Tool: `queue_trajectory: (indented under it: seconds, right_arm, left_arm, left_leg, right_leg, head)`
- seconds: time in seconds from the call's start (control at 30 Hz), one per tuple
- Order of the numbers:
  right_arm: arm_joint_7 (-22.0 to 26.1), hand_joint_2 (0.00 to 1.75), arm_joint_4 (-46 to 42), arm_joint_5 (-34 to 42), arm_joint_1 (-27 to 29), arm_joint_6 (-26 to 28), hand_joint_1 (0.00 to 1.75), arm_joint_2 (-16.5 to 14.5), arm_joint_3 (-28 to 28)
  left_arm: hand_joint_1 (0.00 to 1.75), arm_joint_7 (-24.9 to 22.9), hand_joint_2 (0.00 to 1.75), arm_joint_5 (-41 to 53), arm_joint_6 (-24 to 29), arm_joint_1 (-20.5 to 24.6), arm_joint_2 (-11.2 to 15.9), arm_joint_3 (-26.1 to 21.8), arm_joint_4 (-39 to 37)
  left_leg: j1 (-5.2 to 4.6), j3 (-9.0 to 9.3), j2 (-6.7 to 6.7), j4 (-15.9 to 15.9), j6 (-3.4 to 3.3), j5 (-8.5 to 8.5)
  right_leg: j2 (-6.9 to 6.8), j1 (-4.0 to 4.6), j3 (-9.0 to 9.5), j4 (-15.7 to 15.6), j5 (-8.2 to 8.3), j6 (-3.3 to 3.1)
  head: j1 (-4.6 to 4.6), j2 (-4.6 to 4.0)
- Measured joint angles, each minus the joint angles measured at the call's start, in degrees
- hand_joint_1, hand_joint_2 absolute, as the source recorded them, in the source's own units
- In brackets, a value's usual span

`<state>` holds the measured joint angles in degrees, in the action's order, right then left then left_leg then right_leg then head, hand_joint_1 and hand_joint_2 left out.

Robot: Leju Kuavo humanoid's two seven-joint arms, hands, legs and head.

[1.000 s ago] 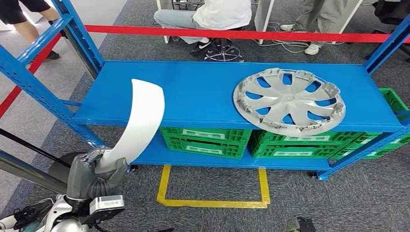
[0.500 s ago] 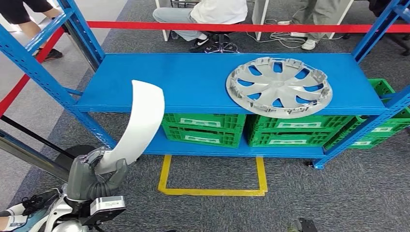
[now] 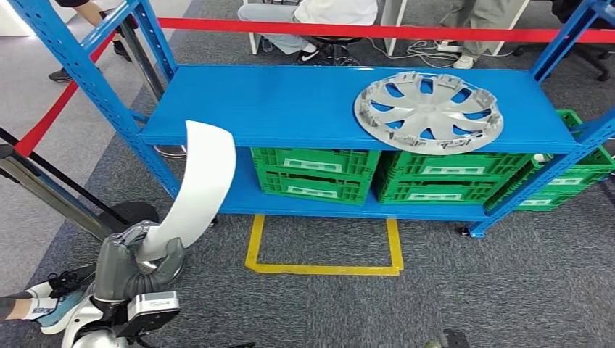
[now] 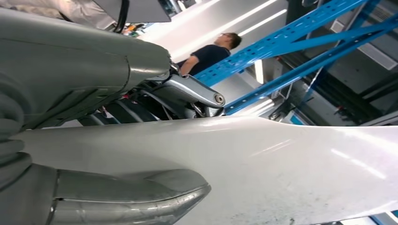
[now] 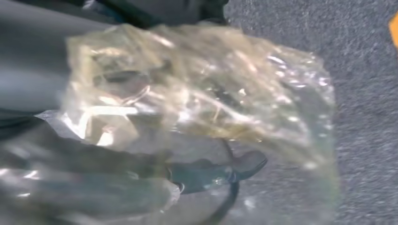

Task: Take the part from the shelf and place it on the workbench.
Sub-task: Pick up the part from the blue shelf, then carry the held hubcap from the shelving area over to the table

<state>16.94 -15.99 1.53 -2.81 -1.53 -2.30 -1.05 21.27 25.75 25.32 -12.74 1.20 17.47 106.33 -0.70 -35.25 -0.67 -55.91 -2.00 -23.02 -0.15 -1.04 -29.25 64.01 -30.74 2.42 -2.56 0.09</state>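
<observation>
My left hand (image 3: pixel 138 264) grips the lower end of a long, curved white part (image 3: pixel 199 185), which stands up in front of the blue shelf (image 3: pixel 290 101), clear of it. In the left wrist view the white part (image 4: pixel 263 164) runs across the picture, with my grey thumb (image 4: pixel 126 197) lying along it. A silver hubcap (image 3: pixel 428 114) lies on the right half of the shelf's top board. In the right wrist view, crinkled clear plastic (image 5: pixel 211 103) covers my right hand (image 5: pixel 42 93) above grey carpet, so its fingers are blurred and unclear.
Green crates (image 3: pixel 315 174) fill the lower shelf board. A yellow floor outline (image 3: pixel 323 268) marks the carpet before the shelf. Red barrier tape (image 3: pixel 377 32) runs behind it, with people seated and standing beyond. A person's shoe (image 3: pixel 54 304) and a dark slanted pole (image 3: pixel 58 199) are at my left.
The whole view has shifted, so the camera has moved; the shelf now sits higher and farther off. My left hand keeps the same hold on the white part.
</observation>
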Motion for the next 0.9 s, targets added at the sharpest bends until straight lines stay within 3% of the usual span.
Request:
queue_trajectory:
  seconds: [0.03, 0.1, 0.17, 0.2, 0.23, 0.3, 0.33, 0.37, 0.4, 0.43, 0.5, 0.57, 0.67, 0.73, 0.83, 0.87, 0.9]
  right_arm:
    - [0.08, 0.00, -0.01, -0.01, -0.17, -0.13, 0.00, -0.01, 0.00]
    - [0.24, 0.00, -0.03, -0.04, -0.39, -0.40, 0.00, -0.02, 0.00]
    - [0.31, 0.00, -0.02, -0.09, -0.26, -0.67, 0.00, -0.08, -0.01]
    - [0.33, 0.00, -0.02, -0.12, -0.19, -0.77, 0.00, -0.11, -0.01]
    - [0.36, 0.00, -0.01, -0.14, -0.14, -0.84, 0.00, -0.15, -0.01]
    - [0.44, 0.00, -0.01, -0.13, -0.15, -0.99, 0.00, -0.15, 0.02]
    - [0.49, 0.00, -0.01, -0.09, -0.15, -1.14, 0.00, -0.15, 0.02]
    - [0.53, 0.00, -0.01, -0.06, -0.13, -1.33, 0.00, -0.15, 0.02]
    - [0.56, 0.00, -0.01, -0.02, -0.11, -1.51, 0.00, -0.16, 0.02]
    - [0.58, 0.00, -0.01, 0.02, -0.09, -1.67, 0.00, -0.16, 0.02]
    - [0.63, 0.00, -0.01, 0.04, -0.06, -1.81, 0.00, -0.22, 0.02]
    - [0.67, 0.00, -0.01, 0.07, -0.07, -1.86, 0.00, -0.31, 0.03]
    - [0.71, 0.00, 0.02, 0.09, 0.07, -1.93, 0.00, -0.36, 0.04]
    - [0.72, 0.00, 0.04, 0.11, 0.17, -1.93, 0.00, -0.36, 0.04]
    - [0.73, 0.00, 0.09, 0.16, 0.20, -1.92, 0.00, -0.36, 0.02]
    - [0.74, 0.00, 0.12, 0.17, 0.22, -1.92, 0.00, -0.35, 0.02]
    - [0.75, 0.00, 0.15, 0.17, 0.24, -1.92, 0.00, -0.34, 0.03]
  left_arm:
    - [1.75, 0.00, 1.75, -0.01, -0.03, 0.01, 0.03, -0.03, 0.00]
    - [1.75, 0.00, 1.75, -0.05, -0.08, 0.03, 0.09, -0.13, 0.00]
    - [1.75, 0.00, 1.75, -0.16, -0.11, -0.03, 0.13, -0.27, 0.00]
    - [1.75, 0.00, 1.75, -0.25, -0.12, -0.10, 0.14, -0.39, 0.00]
    - [1.75, 0.00, 1.75, -0.34, -0.13, -0.15, 0.15, -0.50, 0.00]
    - [1.75, 0.00, 1.75, -0.49, -0.14, -0.22, 0.21, -0.66, 0.00]
    - [1.75, 0.00, 1.75, -0.51, -0.14, -0.24, 0.23, -0.69, -0.01]
    - [1.75, 0.00, 1.75, -0.52, -0.17, -0.26, 0.26, -0.73, -0.01]
    - [1.75, 0.00, 1.75, -0.52, -0.21, -0.28, 0.28, -0.76, -0.02]
    - [1.75, 0.00, 1.75, -0.53, -0.25, -0.30, 0.28, -0.78, -0.02]
    - [1.75, 0.00, 1.75, -0.53, -0.29, -0.29, 0.32, -0.81, -0.01]
    - [1.75, 0.00, 1.75, -0.53, -0.29, -0.28, 0.39, -0.84, 0.00]
    - [1.75, 0.00, 1.75, -0.53, -0.31, -0.31, 0.50, -0.86, 0.00]
    - [1.75, -0.02, 1.75, -0.53, -0.32, -0.28, 0.52, -0.88, 0.00]
    - [1.75, -0.15, 1.75, -0.53, -0.51, -0.32, 0.53, -0.93, 0.00]
    - [1.75, -0.19, 1.75, -0.53, -0.61, -0.33, 0.53, -0.93, 0.00]
    - [1.75, -0.21, 1.75, -0.53, -0.66, -0.34, 0.53, -0.94, 0.00]
  left_leg:
    - [-0.09, -0.45, -0.03, -0.34, 0.25, 0.46]
    - [-0.20, -1.03, -0.14, -0.76, 0.75, 1.49]
    - [-0.03, -1.48, -0.09, -0.87, 1.30, 1.89]
    - [0.08, -1.82, 0.01, -1.56, 1.69, 0.61]
    - [0.23, -2.30, 0.11, -3.28, 2.12, -1.79]
    - [0.60, -3.43, 0.20, -9.61, 2.86, -8.06]
    - [0.76, -3.82, 0.20, -13.16, 3.08, -10.05]
    - [0.85, -3.77, 0.21, -15.69, 3.18, -10.58]
    - [0.89, -3.04, 0.22, -16.53, 3.15, -9.89]
    - [0.89, -1.43, 0.23, -15.29, 2.97, -8.41]
    - [0.68, 3.56, 0.40, -8.36, 2.09, -6.01]
    - [0.32, 7.41, 0.59, -1.45, 1.25, -5.91]
    - [0.02, 7.83, 0.52, 1.59, 0.60, -5.46]
    - [0.25, 7.37, 0.27, 2.30, -0.06, -4.30]
    - [0.27, 5.84, -0.04, 2.21, -0.63, -3.06]
    - [0.24, 5.20, -0.11, 1.95, -0.60, -2.73]
    - [0.26, 4.51, -0.16, 1.59, -0.50, -2.45]
  right_leg:
    - [0.01, 0.07, 3.03, -4.33, -0.76, -0.22]
    - [0.05, 0.31, 6.11, -9.55, -2.50, -0.72]
    - [-0.11, 0.31, 5.06, -9.65, -2.06, -1.44]
    - [-0.25, 0.25, 4.48, -9.56, -1.53, -1.89]
    - [-0.40, 0.17, 3.81, -9.55, -0.91, -2.29]
    - [-0.55, 0.23, 2.54, -9.38, 0.31, -2.75]
    - [-0.59, 0.29, 1.83, -9.20, 0.90, -2.79]
    - [-0.61, 0.34, 1.02, -8.91, 1.46, -2.77]
    - [-0.62, 0.38, 0.11, -8.56, 1.97, -2.72]
    - [-0.60, 0.41, -0.89, -8.20, 2.45, -2.66]
    - [-0.55, 0.47, -2.48, -7.76, 3.29, -2.42]
    - [-0.49, 0.43, -3.60, -7.62, 4.32, -1.88]
    - [-0.46, 0.10, -4.71, -7.90, 5.56, -0.66]
    - [-0.26, 0.08, -5.75, -6.37, 3.46, -0.23]
    - [-0.02, -0.02, -9.09, 4.11, -3.58, 0.15]
    - [-0.02, -0.05, -9.66, 7.17, -4.63, 0.32]
    - [-0.02, -0.08, -9.41, 8.46, -4.53, 0.50]
  head:
    - [-0.02, 0.00]
    - [-0.02, -0.01]
    - [-0.01, -0.01]
    - [-0.07, -0.01]
    - [-0.18, -0.01]
    - [-0.38, -0.01]
    - [-0.41, -0.01]
    - [-0.41, -0.01]
    - [-0.43, -0.01]
    - [-0.44, -0.01]
    - [-0.43, -0.01]
    - [-0.41, 0.01]
    - [-0.47, 0.00]
    - [-0.30, 0.00]
    - [0.04, 0.00]
    - [0.04, 0.01]
    - [0.04, 0.01]
